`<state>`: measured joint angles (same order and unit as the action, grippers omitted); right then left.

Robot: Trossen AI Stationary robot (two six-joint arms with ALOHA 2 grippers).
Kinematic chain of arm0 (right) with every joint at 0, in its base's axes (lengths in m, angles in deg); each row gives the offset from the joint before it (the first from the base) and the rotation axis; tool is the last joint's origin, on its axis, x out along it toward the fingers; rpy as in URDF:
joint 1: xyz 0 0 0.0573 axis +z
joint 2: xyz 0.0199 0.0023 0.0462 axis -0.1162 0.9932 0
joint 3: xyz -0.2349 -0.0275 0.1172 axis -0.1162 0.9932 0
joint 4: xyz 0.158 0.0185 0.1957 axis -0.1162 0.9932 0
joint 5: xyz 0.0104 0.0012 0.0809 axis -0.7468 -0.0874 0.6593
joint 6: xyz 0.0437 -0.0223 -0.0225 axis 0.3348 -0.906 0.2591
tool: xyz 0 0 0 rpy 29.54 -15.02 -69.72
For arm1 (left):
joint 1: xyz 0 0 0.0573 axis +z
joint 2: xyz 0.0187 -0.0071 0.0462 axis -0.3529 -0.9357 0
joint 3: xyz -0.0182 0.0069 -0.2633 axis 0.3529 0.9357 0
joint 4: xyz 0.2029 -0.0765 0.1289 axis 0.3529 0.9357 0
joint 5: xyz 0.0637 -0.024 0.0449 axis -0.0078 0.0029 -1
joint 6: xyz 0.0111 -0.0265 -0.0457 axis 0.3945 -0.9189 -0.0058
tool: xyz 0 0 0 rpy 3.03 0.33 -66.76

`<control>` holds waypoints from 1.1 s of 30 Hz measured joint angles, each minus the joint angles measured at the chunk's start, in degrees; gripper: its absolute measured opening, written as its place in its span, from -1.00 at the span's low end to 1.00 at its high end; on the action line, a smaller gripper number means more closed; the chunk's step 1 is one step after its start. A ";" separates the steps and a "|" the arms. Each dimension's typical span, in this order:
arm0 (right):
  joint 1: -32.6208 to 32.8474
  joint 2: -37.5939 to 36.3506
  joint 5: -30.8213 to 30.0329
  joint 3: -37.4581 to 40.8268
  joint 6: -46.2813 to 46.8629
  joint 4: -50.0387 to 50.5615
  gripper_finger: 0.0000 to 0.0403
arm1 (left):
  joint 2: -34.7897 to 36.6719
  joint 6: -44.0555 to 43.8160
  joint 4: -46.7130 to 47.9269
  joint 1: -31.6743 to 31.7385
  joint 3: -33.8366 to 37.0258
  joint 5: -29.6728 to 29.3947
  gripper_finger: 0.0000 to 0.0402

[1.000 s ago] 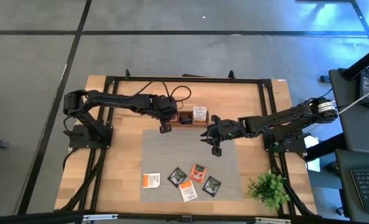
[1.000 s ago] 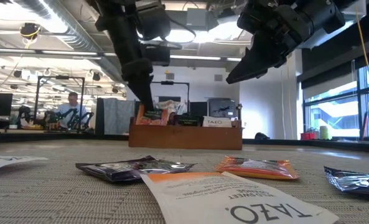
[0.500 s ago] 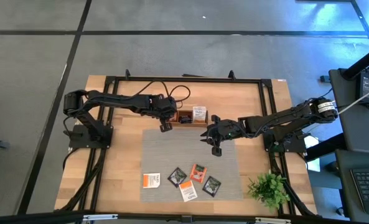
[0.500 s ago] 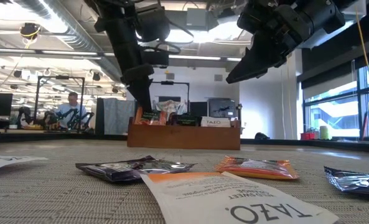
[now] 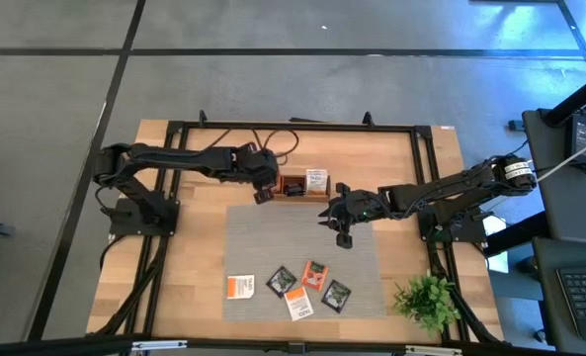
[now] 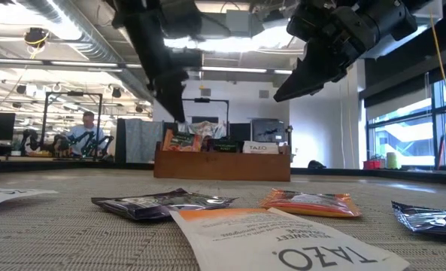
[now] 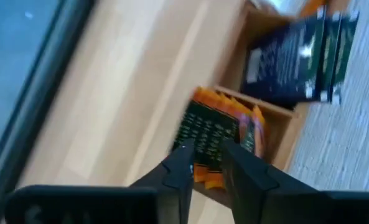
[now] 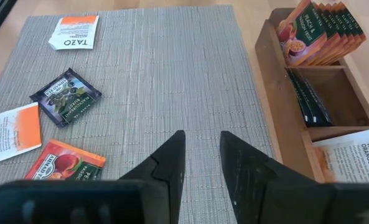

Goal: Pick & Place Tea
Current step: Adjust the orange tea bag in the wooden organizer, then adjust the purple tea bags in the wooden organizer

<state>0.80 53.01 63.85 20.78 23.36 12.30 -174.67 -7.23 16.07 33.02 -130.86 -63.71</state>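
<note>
Lifted clear of the wooden tray (image 6: 223, 164) since a second ago: left jaws, then down at the tray's end compartment, now higher above it. Pressed together then, slightly parted now. Right jaws unmoved, hanging spread and empty above the woven mat (image 8: 172, 74), near the tray's other end.

Directly beyond the left jaws, standing on edge in that end compartment: orange-and-dark-green sachets (image 7: 218, 134), small, flat and square. Nothing pinched between the fingertips (image 7: 181, 165). One compartment farther from the left jaws: dark navy sachets (image 7: 296, 59), also upright in a tight row, print too blurred to read. In the compartment nearest the right jaws: a white sachet (image 8: 352, 155) marked "WILD SWEET ORANGE".

Well apart from both jaws, flat on the mat toward the table (image 5: 194, 257) front edge, five loose sachets:
- white with an orange band (image 5: 239, 286), farthest from the right jaws, reading "TAZO"
- dark grey-black (image 5: 281, 280), label not legible
- orange (image 5: 314, 273), with a red fruit picture, wording too small to make out
- white and orange (image 5: 298, 303), closest to the low camera, "TAZO" in big dark letters
- another dark one (image 5: 336, 294), shiny foil at its edge

"TAZO" also readable on a white label at the tray, across from the low camera.
</note>
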 joint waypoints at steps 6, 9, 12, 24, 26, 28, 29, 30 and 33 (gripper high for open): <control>-0.01 0.01 -0.01 0.00 0.00 0.03 -0.49 | 8.04 0.09 0.15 -1.33 0.55 0.08 -0.53; 0.01 0.61 -0.01 0.00 -0.01 -0.34 -0.49 | 15.04 -1.47 -4.88 -3.93 5.50 -0.63 -0.53; -0.01 2.28 -0.04 0.00 -0.53 -3.86 -0.49 | 22.83 -3.04 -15.95 -7.29 14.06 -0.19 -0.54; -5.69 19.26 -2.02 -14.10 -7.96 -2.39 -0.49 | 36.25 -6.06 -36.77 -16.53 30.79 2.30 -0.54; -6.45 22.29 -2.01 -17.86 -7.98 2.14 -0.49 | 36.58 -6.07 -36.46 -17.27 31.29 2.28 -0.55; -7.17 24.96 -2.02 -21.51 -7.98 6.29 -0.49 | 36.54 -6.05 -36.52 -17.81 31.65 2.26 -0.55; -7.49 26.29 -2.11 -23.39 -7.99 8.34 -0.49 | 36.52 -6.05 -36.23 -18.01 31.71 2.26 -0.55; -7.80 27.44 -2.20 -25.11 -7.98 10.07 -0.49 | 36.45 -6.05 -36.07 -18.11 31.71 2.30 -0.54; -8.56 30.40 -6.02 -29.21 -7.99 15.52 -0.49 | 36.45 -6.04 -35.62 -18.40 31.71 2.29 -0.53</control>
<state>-7.76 83.41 57.83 -8.43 15.38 27.82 -138.21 -13.27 -19.55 14.62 -99.15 -61.43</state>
